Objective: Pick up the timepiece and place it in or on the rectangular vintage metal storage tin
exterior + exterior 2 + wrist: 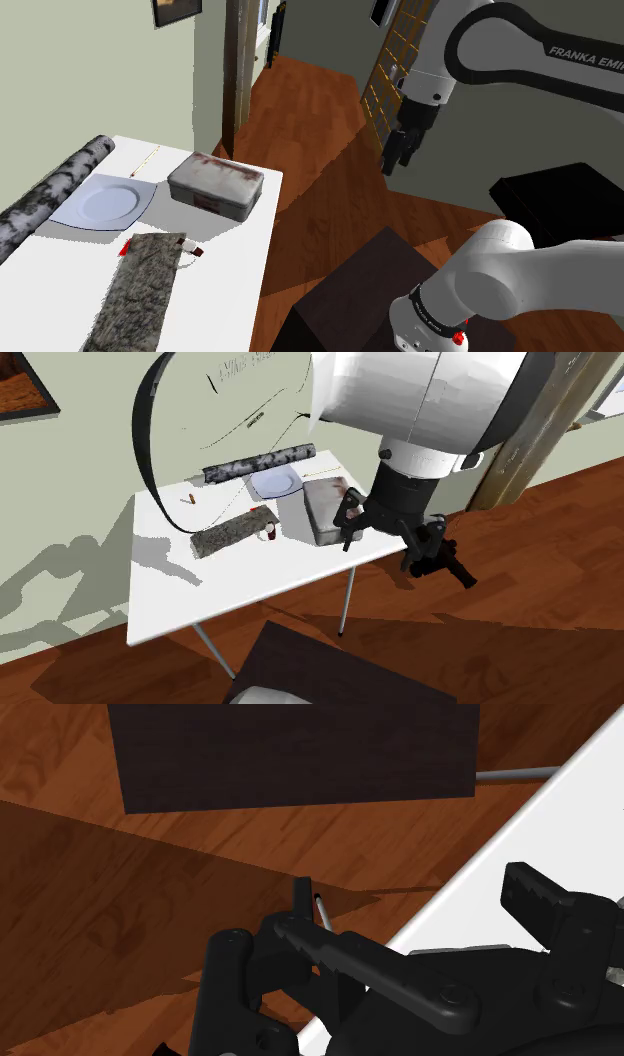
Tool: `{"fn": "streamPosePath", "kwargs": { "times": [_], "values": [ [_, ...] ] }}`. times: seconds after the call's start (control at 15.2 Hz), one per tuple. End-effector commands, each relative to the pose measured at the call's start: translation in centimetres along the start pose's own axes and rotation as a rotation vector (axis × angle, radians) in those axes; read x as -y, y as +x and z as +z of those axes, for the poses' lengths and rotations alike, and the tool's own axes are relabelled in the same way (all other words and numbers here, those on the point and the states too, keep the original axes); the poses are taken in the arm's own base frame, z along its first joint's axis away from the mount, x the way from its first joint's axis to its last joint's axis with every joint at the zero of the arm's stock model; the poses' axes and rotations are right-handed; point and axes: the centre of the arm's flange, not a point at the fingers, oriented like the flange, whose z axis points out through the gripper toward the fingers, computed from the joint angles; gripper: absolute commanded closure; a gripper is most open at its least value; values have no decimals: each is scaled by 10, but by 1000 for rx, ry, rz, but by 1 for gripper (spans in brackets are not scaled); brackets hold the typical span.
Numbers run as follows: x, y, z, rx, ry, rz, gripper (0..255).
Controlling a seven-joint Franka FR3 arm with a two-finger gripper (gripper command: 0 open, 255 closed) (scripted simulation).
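The timepiece (192, 250) is a small white and dark red thing lying on the white table (243, 262), against the end of a speckled stone slab (140, 295). In the second exterior view the timepiece (271, 533) lies just beside the tin (325, 504). The tin (215, 185) is a grey rectangular box with rusty red stains, lid closed, at the table's edge. My gripper (398, 152) hangs open and empty over the wooden floor, off the table's side, well apart from both. The wrist view shows my gripper (412, 894) with its fingers (300, 896) apart above the floor and the table's edge (520, 834).
A white plate (110, 203), a marbled grey roll (55, 195) and a thin stick (146, 160) lie further along the table. The dark stand (360, 290) sits below my arm. A dark box (565, 200) stands on the floor at the shoulder view's right.
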Motion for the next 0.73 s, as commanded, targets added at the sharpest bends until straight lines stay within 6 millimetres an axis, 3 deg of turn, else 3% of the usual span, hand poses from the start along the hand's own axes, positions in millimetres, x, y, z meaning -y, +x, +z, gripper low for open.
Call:
{"fn": "streamPosePath", "kwargs": {
  "times": [0.0,0.66],
  "values": [
    [0,0,0,0,0,0,0],
    [86,62,72,-76,-22,-23,0]
  ]
}}
